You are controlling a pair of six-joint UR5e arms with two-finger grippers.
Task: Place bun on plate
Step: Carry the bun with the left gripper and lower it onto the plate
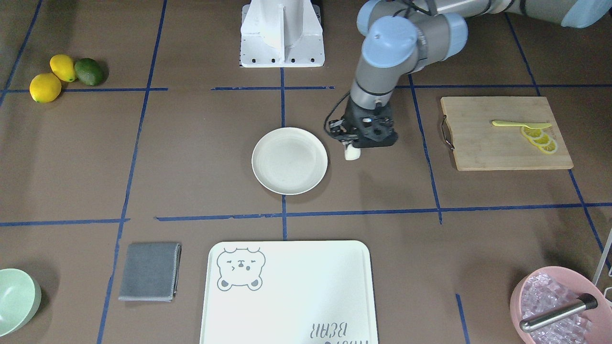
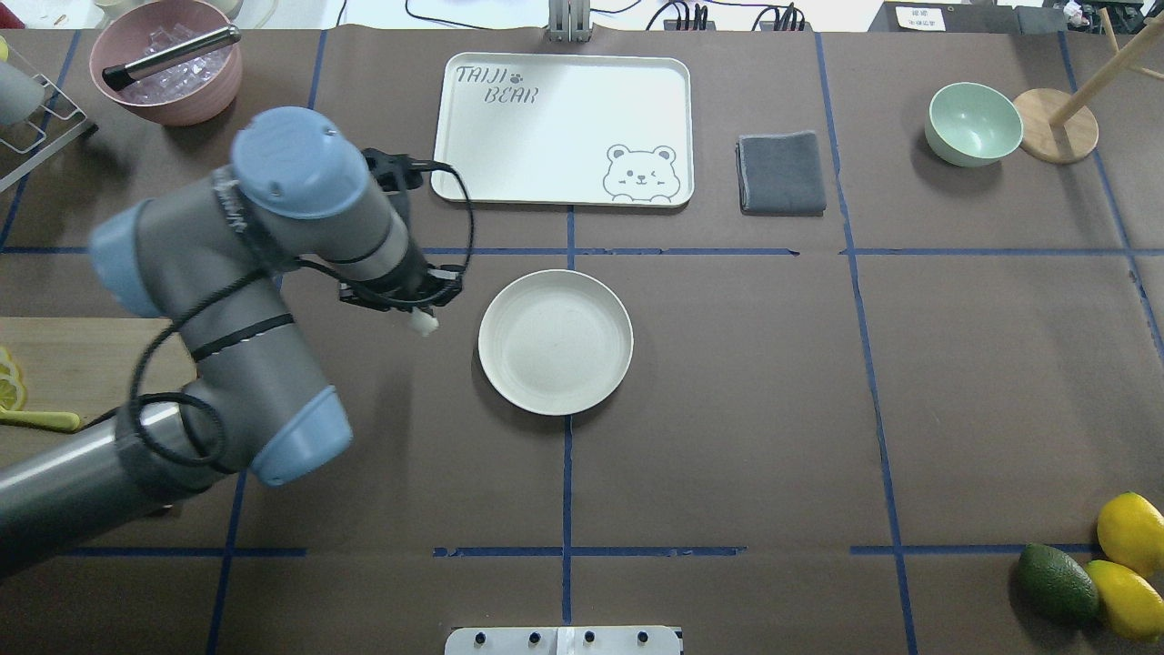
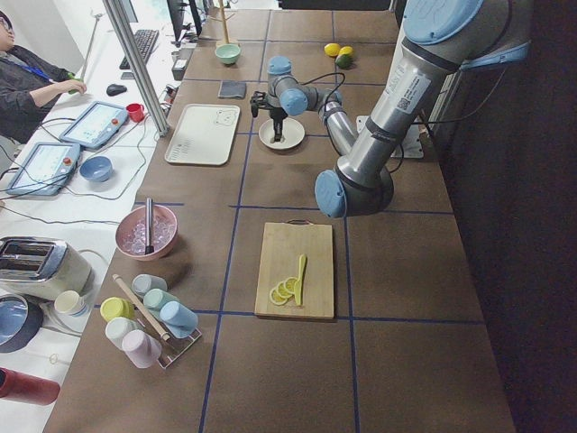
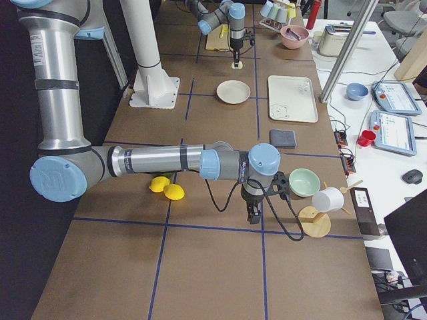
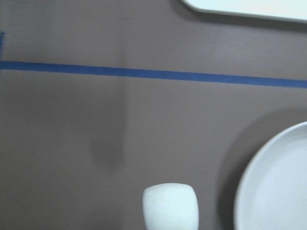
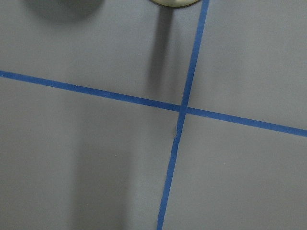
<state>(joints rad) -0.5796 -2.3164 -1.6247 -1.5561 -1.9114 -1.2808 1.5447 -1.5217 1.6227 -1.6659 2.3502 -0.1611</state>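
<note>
The small white bun (image 1: 352, 153) (image 2: 424, 322) hangs under my left gripper (image 1: 355, 147) (image 2: 418, 315), which is shut on it. It is just off the robot's-left side of the round cream plate (image 1: 289, 160) (image 2: 555, 341), apart from the rim. In the left wrist view the bun (image 5: 171, 207) sits at the bottom centre, with the plate's rim (image 5: 249, 182) at the lower right and a shadow on the table. My right gripper (image 4: 253, 217) shows clearly only in the exterior right view, low over bare table near the green bowl; I cannot tell its state.
A bear-printed tray (image 2: 564, 127), a grey cloth (image 2: 780, 173) and a mint bowl (image 2: 973, 123) lie beyond the plate. A pink bowl of ice (image 2: 168, 64) stands far left. The cutting board (image 1: 502, 138) carries lemon slices. Lemons and an avocado (image 2: 1059, 582) sit near right.
</note>
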